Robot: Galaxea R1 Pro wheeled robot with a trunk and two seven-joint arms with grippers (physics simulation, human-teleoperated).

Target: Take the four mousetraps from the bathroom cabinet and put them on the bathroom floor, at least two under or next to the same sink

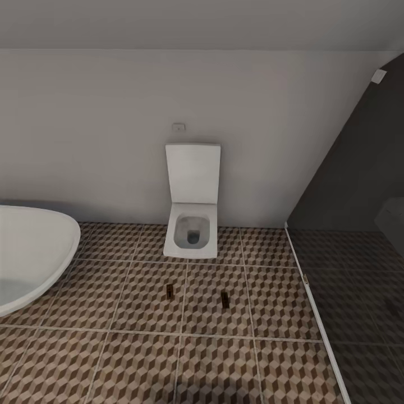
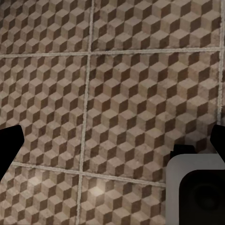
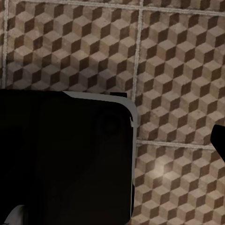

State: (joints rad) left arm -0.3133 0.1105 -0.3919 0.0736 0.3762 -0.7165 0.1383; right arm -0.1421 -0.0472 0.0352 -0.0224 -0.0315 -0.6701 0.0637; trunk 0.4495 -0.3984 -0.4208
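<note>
Bathroom floor [image 1: 146, 359]: brown-and-beige cube-patterned tiles, light grout lines.
White oval bathtub [image 1: 33, 252]: far left.
White square wall-hung toilet [image 1: 192, 224]: lid up, against wall.
Small dark brown mousetraps: two, one [image 1: 169, 290] left, one [image 1: 225, 298] right, apart on the tiles before the toilet.
Left gripper [image 2: 112, 150]: dark fingertips spread wide.
Right gripper: cannot tell.

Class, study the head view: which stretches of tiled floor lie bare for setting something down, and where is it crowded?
Bare: bathroom floor nearest the camera, and between tub and toilet. Crowded: before the toilet, where two mousetraps lie.
</note>
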